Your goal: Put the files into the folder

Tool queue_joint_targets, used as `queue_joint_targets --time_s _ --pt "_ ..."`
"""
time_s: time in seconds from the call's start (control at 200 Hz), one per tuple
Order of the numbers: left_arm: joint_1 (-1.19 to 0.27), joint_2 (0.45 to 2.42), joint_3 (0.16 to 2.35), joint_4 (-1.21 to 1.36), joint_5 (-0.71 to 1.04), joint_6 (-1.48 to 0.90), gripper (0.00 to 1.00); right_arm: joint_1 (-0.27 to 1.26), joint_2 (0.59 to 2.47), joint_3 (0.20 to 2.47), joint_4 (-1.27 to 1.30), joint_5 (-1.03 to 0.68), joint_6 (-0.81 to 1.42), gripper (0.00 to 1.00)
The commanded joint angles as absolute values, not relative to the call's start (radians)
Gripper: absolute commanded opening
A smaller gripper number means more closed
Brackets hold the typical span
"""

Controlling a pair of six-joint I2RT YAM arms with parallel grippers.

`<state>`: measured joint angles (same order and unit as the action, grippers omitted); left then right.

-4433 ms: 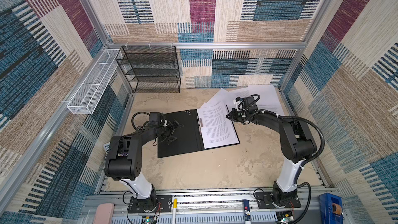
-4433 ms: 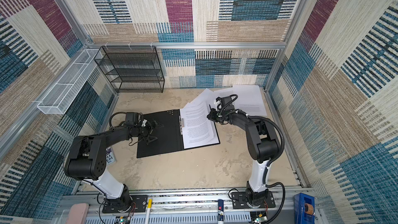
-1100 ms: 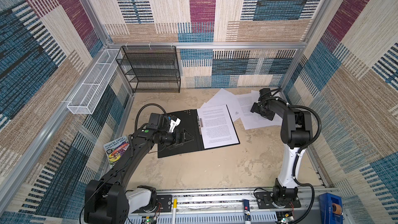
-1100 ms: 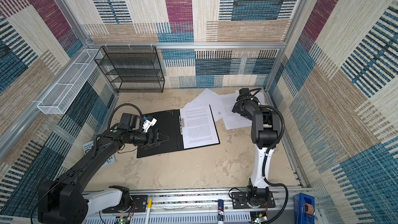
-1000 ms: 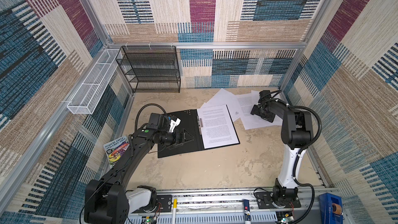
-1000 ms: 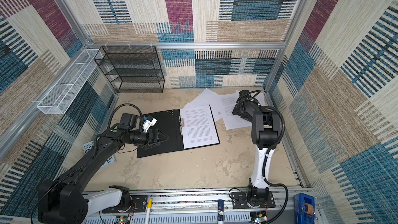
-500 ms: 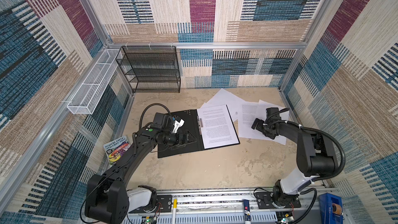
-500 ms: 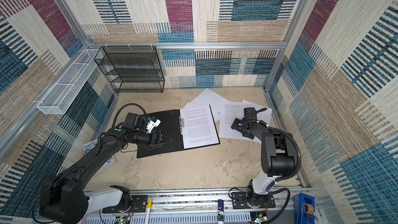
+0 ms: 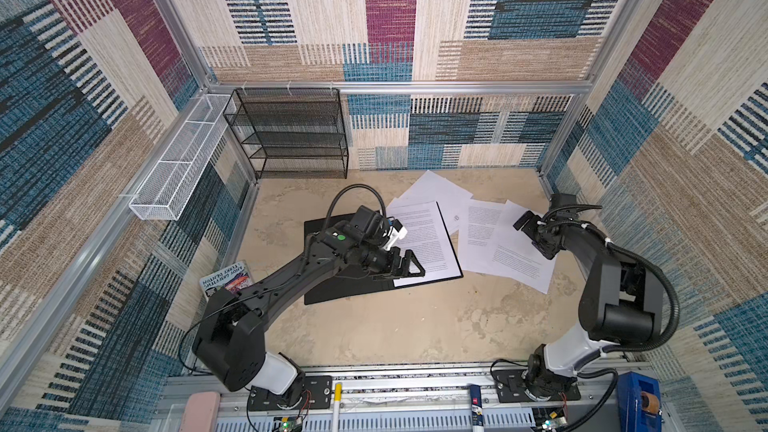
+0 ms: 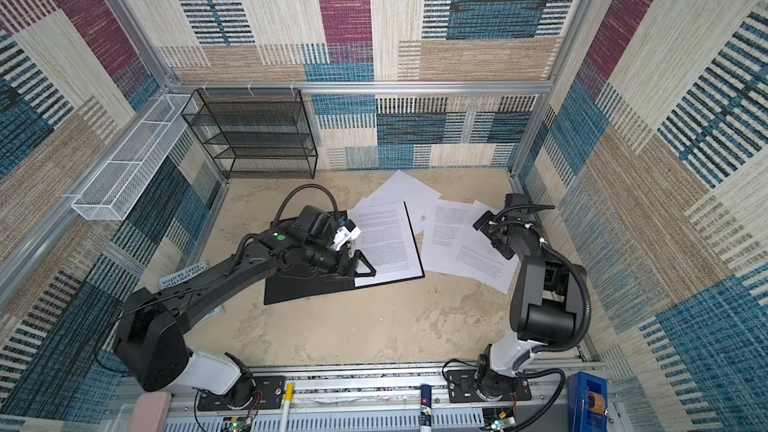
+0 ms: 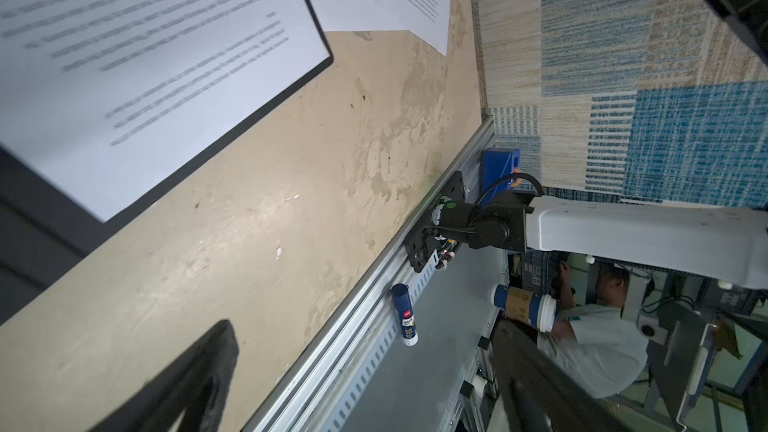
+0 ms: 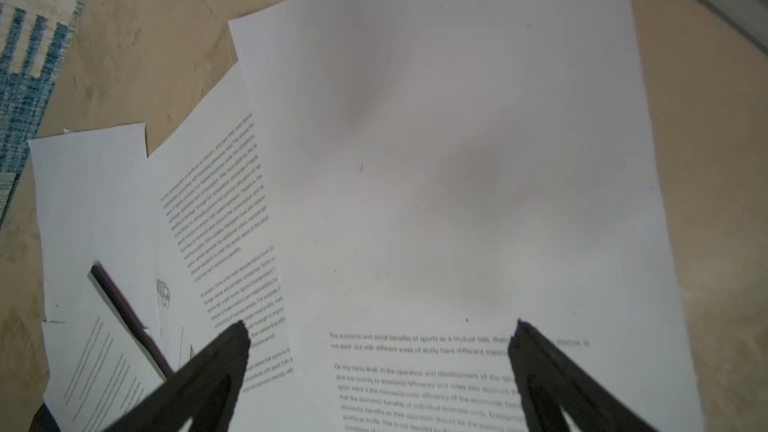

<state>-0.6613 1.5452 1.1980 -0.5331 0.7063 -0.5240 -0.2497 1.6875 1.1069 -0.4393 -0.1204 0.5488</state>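
Lying open at centre frame, black inside up, the folder (image 9: 332, 290) carries one printed sheet (image 9: 428, 238) on its right half. More files (image 9: 515, 259) overlap on the surface (image 9: 415, 326) to its right. My left tool (image 9: 411, 268) hangs spread over the folder's lower middle. My right tool (image 12: 380, 330) is spread and empty over the loose files.

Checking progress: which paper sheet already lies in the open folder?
The printed sheet on the black folder's right half; the other sheets lie loose on the table.
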Motion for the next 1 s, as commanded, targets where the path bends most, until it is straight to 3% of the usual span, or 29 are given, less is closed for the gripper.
queue_joint_targets --time_s 0.0,0.135,0.351,0.701,0.997 --pt "-0.716 1.647 1.296 -0.487 0.7 -0.567 0.95 -0.252 1.784 1.203 -0.433 -0.077 0.547 0.99" --pt "-0.757 1.788 1.414 -0.484 0.707 -0.59 0.95 -0.251 1.883 1.29 -0.474 -0.073 0.528 1.0" --pt "-0.816 2.032 1.665 -0.484 0.734 -0.611 0.94 -0.268 1.804 1.179 -0.422 -0.057 0.53 1.0" --pt "-0.853 2.475 2.24 -0.587 0.525 -0.628 0.92 -0.315 1.788 1.154 -0.442 -0.009 0.578 1.0" --pt "-0.853 2.623 2.379 -0.585 0.496 -0.641 0.92 -0.321 1.859 1.21 -0.458 -0.01 0.574 1.0"
